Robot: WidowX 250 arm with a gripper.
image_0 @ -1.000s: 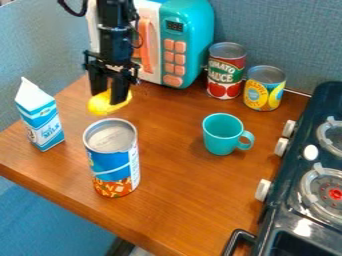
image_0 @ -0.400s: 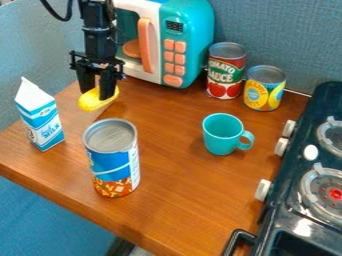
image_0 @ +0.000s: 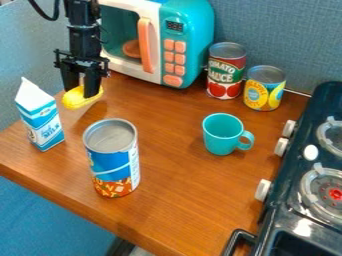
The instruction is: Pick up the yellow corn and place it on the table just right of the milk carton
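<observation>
Yellow and rounded, an oblong toy (image_0: 75,100) is clamped between the two fingers of the black gripper (image_0: 83,93), which hangs down beyond the tall can (image_0: 112,159) and a little to its left as the camera sees it. Everything else can be placed from that tall can, which stands upright with a bare metal lid, a blue label and an orange-red lower band. The held toy pokes out below and to the left of the claw, over the wooden counter (image_0: 175,192). Left of the tall can, well apart from it, stands a blue-and-white milk carton (image_0: 45,127) with a pointed white top. Behind the can, toward the back wall, sits a toy microwave (image_0: 190,37) in teal and white, with an orange handle (image_0: 145,45), a column of orange buttons and a round orange-brown thing (image_0: 131,49) visible through its window. Right of the can and slightly farther back is an upright teal mug (image_0: 219,137), its own handle pointing right, away from the can. Farther back on that same side are a red-and-green tomato can (image_0: 226,72) and, just beside it, a shorter yellow-labelled can (image_0: 264,92). At the can's far right lies the black toy stove (image_0: 287,202), with white knobs along its near side and round burners on top.
</observation>
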